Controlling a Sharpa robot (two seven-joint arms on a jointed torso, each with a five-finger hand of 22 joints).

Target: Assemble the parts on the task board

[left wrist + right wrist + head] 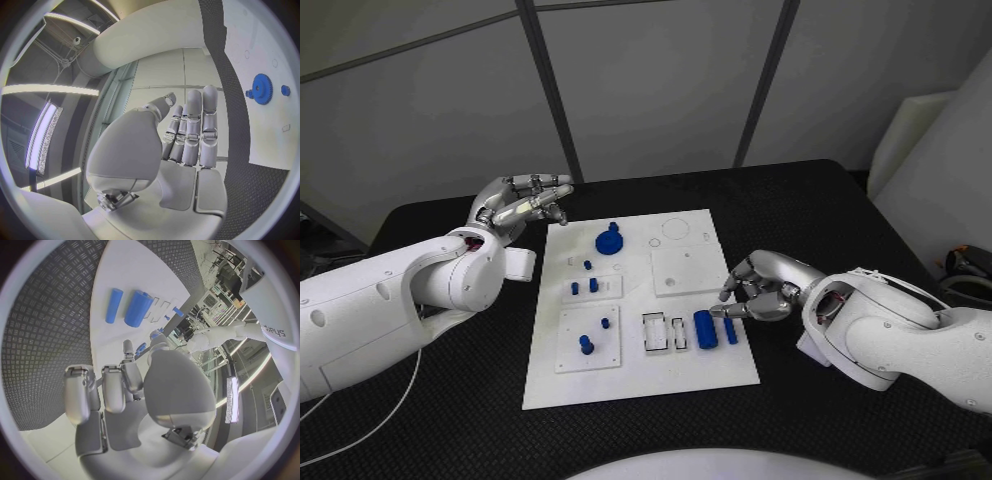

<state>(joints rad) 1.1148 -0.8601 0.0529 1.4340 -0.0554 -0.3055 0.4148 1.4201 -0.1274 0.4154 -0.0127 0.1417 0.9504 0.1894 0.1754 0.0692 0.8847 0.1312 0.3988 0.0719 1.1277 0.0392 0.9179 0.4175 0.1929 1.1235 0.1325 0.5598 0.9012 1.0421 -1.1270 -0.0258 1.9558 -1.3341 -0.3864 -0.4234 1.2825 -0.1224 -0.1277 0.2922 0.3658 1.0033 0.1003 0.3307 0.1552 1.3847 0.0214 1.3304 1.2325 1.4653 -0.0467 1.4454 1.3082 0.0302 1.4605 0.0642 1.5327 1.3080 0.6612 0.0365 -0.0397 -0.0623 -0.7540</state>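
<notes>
A two-armed robot works at a black surface (848,215), where the white task board (682,365) lies at the centre with blue parts scattered across it. The right hand (762,288) hovers at the board's right edge, its fingers (128,377) curled inward with nothing visibly between them, just beside two blue pieces lying side by side near that edge: a thick cylinder (705,329) and a slimmer rod (730,331). Empty rectangular slots (655,331) sit next to them, toward the board's middle. The left hand (522,200) is raised off the board's far-left corner, fingers loosely bent and holding nothing. A blue gear (609,240) stands near the board's far edge, with small blue pegs (584,286) along the left side and another peg (586,345) on a raised plate toward the near-left corner.

The assembly looks barely under way, and the right hand appears set to take one of the two loose pieces. The risk lies in their closeness: fingers closing on the rod could nudge the round cylinder, which would likely roll across the smooth board or off its right edge. A pinch taken off-centre could also tip the piece, leaving it skewed for its slot.
</notes>
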